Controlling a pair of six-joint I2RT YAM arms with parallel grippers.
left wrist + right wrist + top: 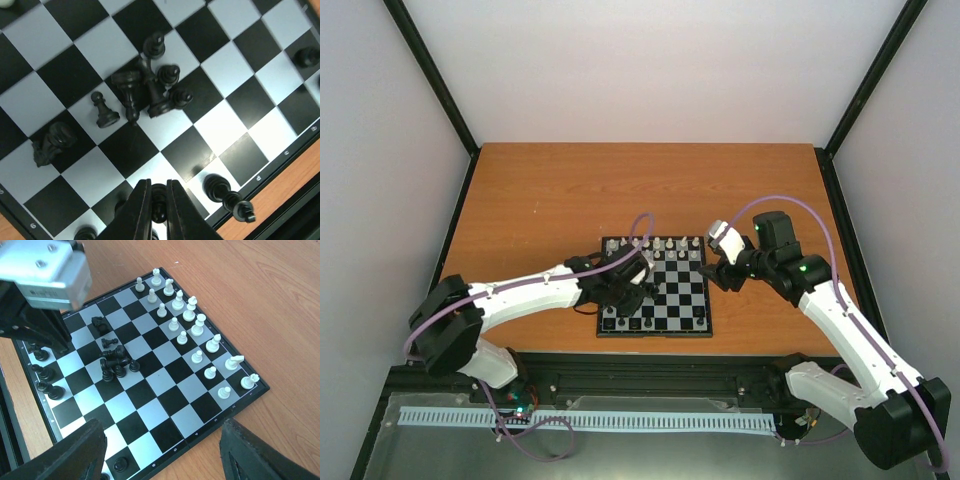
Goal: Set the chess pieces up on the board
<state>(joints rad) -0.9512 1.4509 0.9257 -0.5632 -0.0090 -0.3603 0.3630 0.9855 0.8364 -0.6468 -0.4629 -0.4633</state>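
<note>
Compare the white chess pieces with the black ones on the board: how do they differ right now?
Arrangement: the white pieces line up in two neat rows along one edge; the black pieces are partly bunched mid-board. Pose: the white pieces stand; several black pieces lie toppled. Handling: no white piece is gripped; the left gripper pinches one black piece. Both sets sit on the board.

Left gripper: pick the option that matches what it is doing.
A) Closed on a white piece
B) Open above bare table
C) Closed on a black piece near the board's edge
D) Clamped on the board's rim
C: in the left wrist view the left gripper has its fingers pressed against a black piece, over the board close to its rim.
</note>
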